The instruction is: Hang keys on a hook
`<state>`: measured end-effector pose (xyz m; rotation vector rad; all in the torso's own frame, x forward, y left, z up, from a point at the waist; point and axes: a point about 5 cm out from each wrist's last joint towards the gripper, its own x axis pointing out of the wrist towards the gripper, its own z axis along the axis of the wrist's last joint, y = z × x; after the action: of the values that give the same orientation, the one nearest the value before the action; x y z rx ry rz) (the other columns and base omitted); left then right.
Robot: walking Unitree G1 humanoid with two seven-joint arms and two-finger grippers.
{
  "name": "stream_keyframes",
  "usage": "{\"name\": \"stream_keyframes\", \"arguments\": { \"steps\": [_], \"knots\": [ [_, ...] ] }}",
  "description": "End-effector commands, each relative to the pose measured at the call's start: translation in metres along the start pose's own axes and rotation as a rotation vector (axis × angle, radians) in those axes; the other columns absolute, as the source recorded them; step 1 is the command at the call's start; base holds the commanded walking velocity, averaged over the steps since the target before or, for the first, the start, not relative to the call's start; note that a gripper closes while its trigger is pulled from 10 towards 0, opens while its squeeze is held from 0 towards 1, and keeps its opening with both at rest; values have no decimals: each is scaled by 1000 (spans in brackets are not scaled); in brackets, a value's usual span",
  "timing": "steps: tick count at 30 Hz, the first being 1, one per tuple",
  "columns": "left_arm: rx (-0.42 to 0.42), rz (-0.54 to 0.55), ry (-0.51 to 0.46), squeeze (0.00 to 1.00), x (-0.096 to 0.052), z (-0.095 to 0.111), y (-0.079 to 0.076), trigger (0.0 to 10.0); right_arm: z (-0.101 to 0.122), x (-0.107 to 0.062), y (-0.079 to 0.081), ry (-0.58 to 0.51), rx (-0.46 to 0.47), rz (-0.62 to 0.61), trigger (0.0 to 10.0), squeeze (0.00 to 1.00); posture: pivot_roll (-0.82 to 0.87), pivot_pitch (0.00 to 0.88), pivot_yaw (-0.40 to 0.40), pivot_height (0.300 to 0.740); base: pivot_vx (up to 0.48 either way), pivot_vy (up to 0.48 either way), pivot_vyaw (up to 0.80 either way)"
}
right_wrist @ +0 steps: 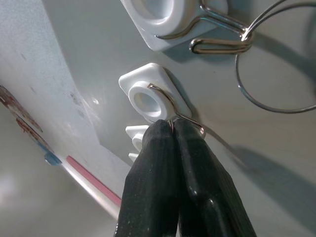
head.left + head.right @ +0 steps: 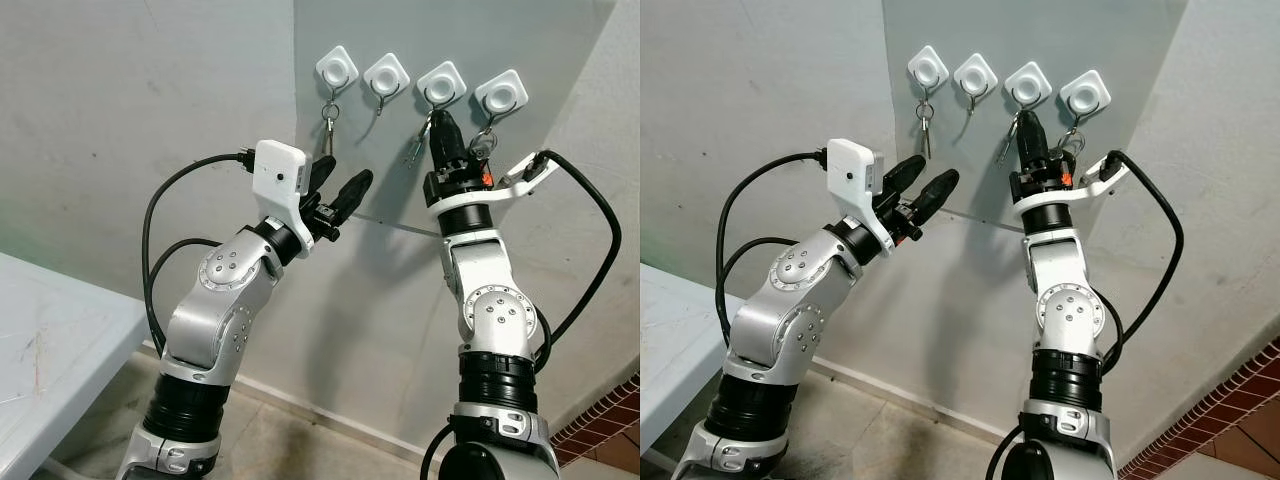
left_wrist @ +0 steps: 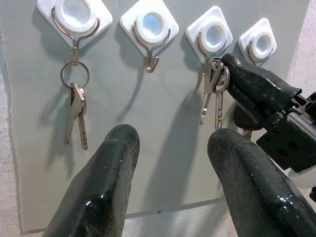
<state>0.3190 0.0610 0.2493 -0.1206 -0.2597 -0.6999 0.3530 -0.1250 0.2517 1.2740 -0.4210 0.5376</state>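
At the far left a pale desk (image 2: 60,340) juts in below the wall. On the grey panel (image 2: 400,200) four white hooks sit in a row. The first hook (image 2: 337,68) carries a hanging key bunch (image 3: 76,116). Below it the left hand (image 2: 338,193) hovers short of the panel, its fingers spread with nothing between them. The second hook (image 2: 386,75) is bare. At the third hook (image 2: 441,83) the right hand (image 2: 441,127) reaches up, fingers pressed together on the ring of the keys (image 3: 212,96) at the wire, the keys dangling beside it. The fourth hook (image 2: 500,93) holds a thin wire ring (image 1: 276,74).
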Motion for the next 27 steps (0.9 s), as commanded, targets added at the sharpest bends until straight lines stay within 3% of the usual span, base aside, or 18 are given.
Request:
{"name": "stream_keyframes", "arguments": {
  "steps": [1, 16, 27],
  "knots": [
    [10, -6, -25, 0, 1, 9, -2, 10000, 1, -2, -6, -21, 26, -36, 10000, 0, 210, 0, 8, 736, 0, 0, 0],
    [13, 3, -28, 0, 0, 10, -1, 10000, 2, -9, -11, -94, 131, -58, 10000, 0, 216, 0, 2, 736, 0, 0, 0],
    [9, 5, -28, 0, 0, 10, -1, 10000, -2, -11, -13, -70, 127, -77, 10000, 0, 215, 0, 3, 736, 0, 0, 0]
  ]
}}
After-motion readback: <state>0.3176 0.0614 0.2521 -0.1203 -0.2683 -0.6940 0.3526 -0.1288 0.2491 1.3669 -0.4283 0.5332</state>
